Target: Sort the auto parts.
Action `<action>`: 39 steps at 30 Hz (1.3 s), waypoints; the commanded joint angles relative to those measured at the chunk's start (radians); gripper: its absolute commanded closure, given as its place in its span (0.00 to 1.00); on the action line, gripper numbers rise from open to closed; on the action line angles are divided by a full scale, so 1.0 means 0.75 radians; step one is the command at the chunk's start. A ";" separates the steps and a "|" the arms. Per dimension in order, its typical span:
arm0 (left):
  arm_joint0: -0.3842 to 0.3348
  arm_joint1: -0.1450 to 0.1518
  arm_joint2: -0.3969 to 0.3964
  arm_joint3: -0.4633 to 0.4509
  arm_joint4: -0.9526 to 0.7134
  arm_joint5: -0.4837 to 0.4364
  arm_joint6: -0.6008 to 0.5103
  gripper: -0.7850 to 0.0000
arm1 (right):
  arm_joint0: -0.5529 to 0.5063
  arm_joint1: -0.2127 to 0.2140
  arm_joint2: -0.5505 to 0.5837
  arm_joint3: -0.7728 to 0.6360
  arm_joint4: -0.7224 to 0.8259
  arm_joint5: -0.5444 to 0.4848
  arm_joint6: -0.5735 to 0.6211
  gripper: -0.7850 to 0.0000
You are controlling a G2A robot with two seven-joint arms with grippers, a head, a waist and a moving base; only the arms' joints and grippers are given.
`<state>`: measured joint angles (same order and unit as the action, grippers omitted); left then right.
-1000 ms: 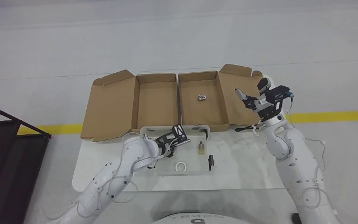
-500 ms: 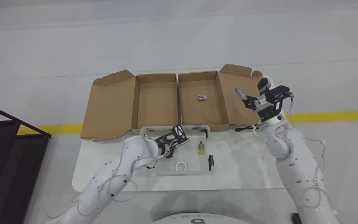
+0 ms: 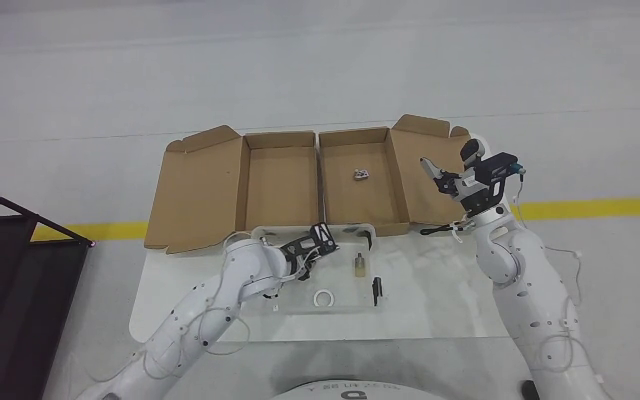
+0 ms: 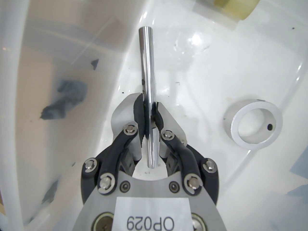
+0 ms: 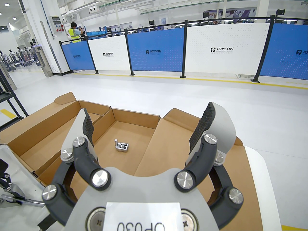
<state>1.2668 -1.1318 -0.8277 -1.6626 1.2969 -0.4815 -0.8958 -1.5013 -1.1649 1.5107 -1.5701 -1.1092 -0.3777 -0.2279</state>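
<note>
As the left arm crept toward the boxes (image 3: 282, 190), we judged the grip just closing: its wrist view showed the left gripper (image 4: 149, 118) clamped on the steel rod (image 4: 146, 68) inside the clear tray (image 4: 211, 78), a grip the top view hid, while the right gripper (image 5: 149, 122) hung wide open over the right box (image 3: 355, 205) flap.

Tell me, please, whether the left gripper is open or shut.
Shut: the left gripper clamps the metal rod between both pads, in the white tray.
</note>
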 commanded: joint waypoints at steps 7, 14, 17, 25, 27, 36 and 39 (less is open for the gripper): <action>0.030 0.017 -0.053 -0.116 -0.002 -0.018 0.004 1.00 | 0.000 0.000 0.000 0.000 0.000 0.000 0.000 0.00; 0.134 0.053 -0.223 -0.230 -0.137 -0.022 0.066 1.00 | 0.000 0.000 0.000 0.000 0.000 0.000 0.000 0.00; 0.180 0.068 -0.325 -0.239 -0.277 -0.024 0.114 1.00 | 0.000 0.000 0.000 0.000 0.000 0.000 0.000 0.00; 0.261 0.082 -0.475 -0.199 -0.924 -0.014 0.130 1.00 | 0.000 0.000 0.000 0.000 0.000 0.000 0.000 0.00; 0.261 0.082 -0.484 -0.185 -1.134 0.000 0.087 1.00 | 0.000 0.000 0.000 0.000 0.000 0.000 0.000 0.00; 0.210 0.081 -0.525 -0.070 -1.944 0.101 -0.069 1.00 | 0.000 0.000 0.000 0.000 0.000 0.000 0.000 0.00; 0.192 0.076 -0.522 -0.018 -2.177 0.147 -0.093 1.00 | 0.000 0.000 0.000 0.000 0.000 0.000 0.000 0.00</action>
<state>1.4157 -1.0735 -1.2207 -1.6918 -0.2519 -0.3852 -0.9598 -1.5013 -1.1649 1.5107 -1.5701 -1.1092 -0.3777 -0.2279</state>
